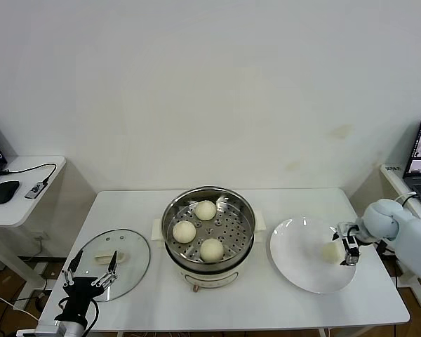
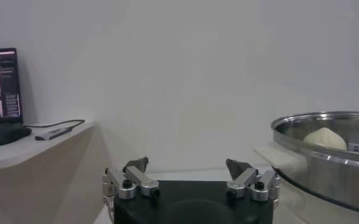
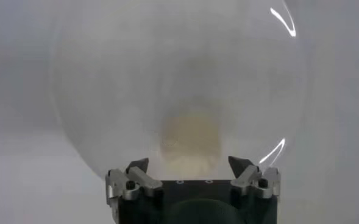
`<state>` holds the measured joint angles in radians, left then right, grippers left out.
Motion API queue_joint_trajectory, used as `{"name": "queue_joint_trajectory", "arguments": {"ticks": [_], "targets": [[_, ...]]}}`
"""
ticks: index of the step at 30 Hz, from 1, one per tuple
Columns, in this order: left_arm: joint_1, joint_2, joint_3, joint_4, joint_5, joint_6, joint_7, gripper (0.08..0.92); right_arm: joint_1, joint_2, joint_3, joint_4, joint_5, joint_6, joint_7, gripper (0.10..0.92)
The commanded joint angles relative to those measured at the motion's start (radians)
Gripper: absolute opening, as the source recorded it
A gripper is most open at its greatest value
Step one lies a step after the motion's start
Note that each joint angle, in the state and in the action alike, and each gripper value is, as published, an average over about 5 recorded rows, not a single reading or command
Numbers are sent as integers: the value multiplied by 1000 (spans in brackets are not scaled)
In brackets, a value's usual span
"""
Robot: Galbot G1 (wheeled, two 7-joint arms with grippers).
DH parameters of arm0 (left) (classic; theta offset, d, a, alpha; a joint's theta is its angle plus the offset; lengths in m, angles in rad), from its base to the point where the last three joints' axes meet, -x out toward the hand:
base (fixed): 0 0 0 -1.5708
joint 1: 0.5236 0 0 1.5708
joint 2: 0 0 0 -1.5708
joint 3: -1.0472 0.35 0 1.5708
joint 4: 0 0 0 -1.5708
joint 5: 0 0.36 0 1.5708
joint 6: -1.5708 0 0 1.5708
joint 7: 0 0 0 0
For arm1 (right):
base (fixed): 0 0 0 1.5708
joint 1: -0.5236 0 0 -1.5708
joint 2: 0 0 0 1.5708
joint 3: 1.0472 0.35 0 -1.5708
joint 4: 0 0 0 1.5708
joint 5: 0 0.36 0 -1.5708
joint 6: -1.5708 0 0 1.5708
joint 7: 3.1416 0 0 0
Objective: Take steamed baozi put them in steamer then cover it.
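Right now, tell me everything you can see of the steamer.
The steamer is a round, shiny steel pot on a cream-white base with side handles, standing upright at the table's middle. Its perforated tray holds three baozi, lying apart. It is uncovered; the cover lies flat on the table on its left, the plate on its right. Neither gripper touches it.

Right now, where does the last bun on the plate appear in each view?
Head view: last bun on the white plate, at the right gripper.
Left wrist view: not in it; only a bun in the steamer shows.
Right wrist view: centre, between the open fingers.
Shared landmark: the plate.
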<state>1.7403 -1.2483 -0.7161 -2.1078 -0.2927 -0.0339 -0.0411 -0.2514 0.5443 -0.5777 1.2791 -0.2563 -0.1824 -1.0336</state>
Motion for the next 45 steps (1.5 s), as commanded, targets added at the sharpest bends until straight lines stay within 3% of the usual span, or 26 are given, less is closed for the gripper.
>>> {"name": "queue_joint_trajectory", "arguments": {"ticks": [1,11,24,34,40,45], "targets": [[1,-1,-2,-3,0,0,0,823,-33,29,30,-28,-20,1,4,761],[1,-9,-3,-8,1,-2,0,823,33,-13,-1,14,7,-6,-15,572],[-8,-4,-2,-5,-1,-4,-1,823,605,-109,-388,276,338,-163,-31,573],[-22,4,20,-17,0,2,-1,823,1037,73,-729,425,650,-376,115,587],[-22,8,22,-14,0,3,-2,823,1064,254,-776,473,861,-494,252,594],[-20,5,14,-15,-3,2,-2,823,1004,350,-772,446,922,-541,307,590]]}}
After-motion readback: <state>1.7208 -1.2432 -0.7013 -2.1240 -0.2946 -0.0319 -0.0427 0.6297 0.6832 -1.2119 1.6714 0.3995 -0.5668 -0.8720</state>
